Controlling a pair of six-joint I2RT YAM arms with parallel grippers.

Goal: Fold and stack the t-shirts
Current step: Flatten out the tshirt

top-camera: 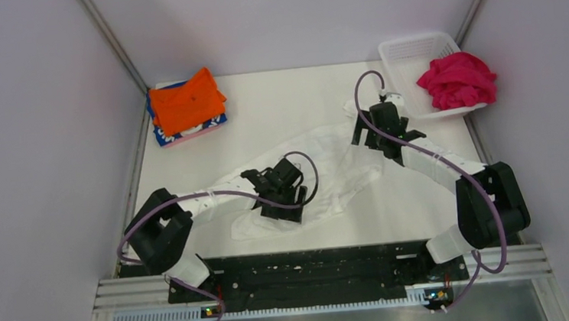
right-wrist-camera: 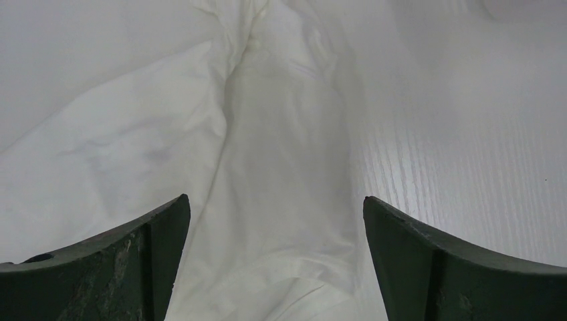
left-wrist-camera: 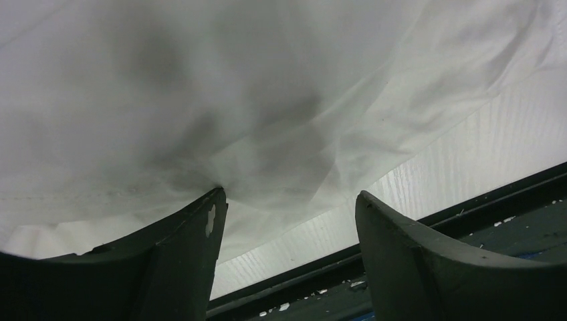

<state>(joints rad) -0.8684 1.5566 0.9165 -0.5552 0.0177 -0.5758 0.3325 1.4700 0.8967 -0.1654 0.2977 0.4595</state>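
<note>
Position of garments: white t-shirt (top-camera: 335, 160) lies unfolded and rumpled across the middle of the tabletop (top-camera: 284, 99), running diagonally from near left to far right. At the far left corner, a folded orange t-shirt (top-camera: 185, 101) sits on top of a folded blue-patterned t-shirt (top-camera: 166, 134). A thin pink edge shows along the near side of that stack, and what it belongs to cannot be told. At the far right corner stands a white mesh basket (top-camera: 410, 47). A bunched magenta-pink t-shirt (top-camera: 457, 79) lies in it, spilling over its right rim.

Left tool (top-camera: 283, 206): placed over the near left part of the white t-shirt. In the left wrist view (left-wrist-camera: 287, 200) its fingers stand wide apart. The cloth (left-wrist-camera: 267, 100) fills the area ahead of them, and one fingertip (left-wrist-camera: 215, 200) meets a pucker in the fabric. The other fingertip is clear of the cloth, over bare tabletop (left-wrist-camera: 481, 147). Nothing is clamped. A black rail (left-wrist-camera: 468, 207) at the tabletop's near edge shows behind the fingers.

Right tool (top-camera: 358, 130): placed over the far right part of the same shirt, near the basket but apart from it. In the right wrist view (right-wrist-camera: 277, 207) its fingers are likewise spread wide. A creased band of white cloth (right-wrist-camera: 281, 167) lies on the surface below the gap, with bare tabletop (right-wrist-camera: 468, 134) to one side. Whether the fingertips touch the fabric cannot be told. Nothing is gripped.
</note>
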